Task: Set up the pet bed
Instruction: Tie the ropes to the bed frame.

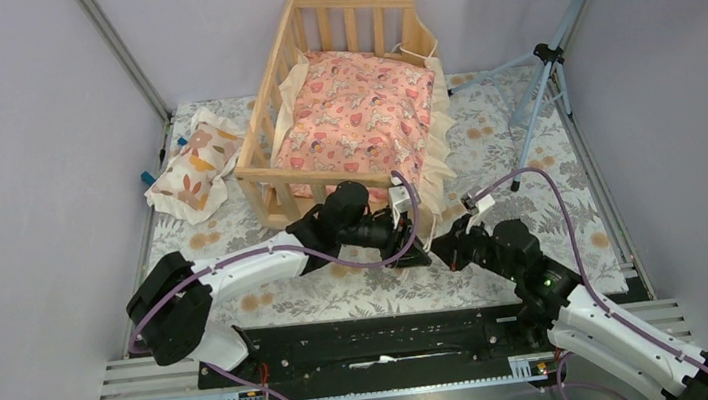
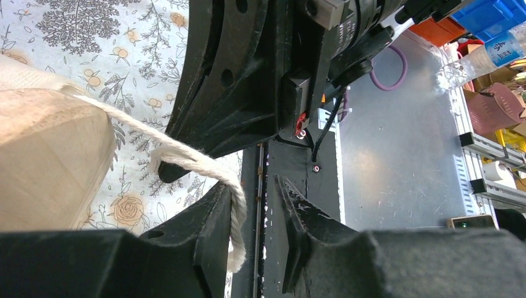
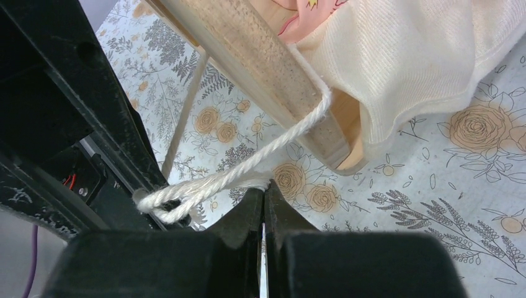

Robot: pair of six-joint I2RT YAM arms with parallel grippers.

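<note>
Nearest, left gripper, jaws partly apart, carries the limp white cord over one finger; right gripper is closed, apparently pinching it. At centre frame, the pet bed looks rigid, fairly light, best held by a rail. Beyond, floral cloth, then lilac walls.

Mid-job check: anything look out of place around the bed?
Yes. The small leaf-print pillow lies crumpled on the mat left of the pet bed, not inside it. The pink cushion has its ruffle spilling over the bed's right side. A white cord from the front corner is pinched in the right gripper.
</note>
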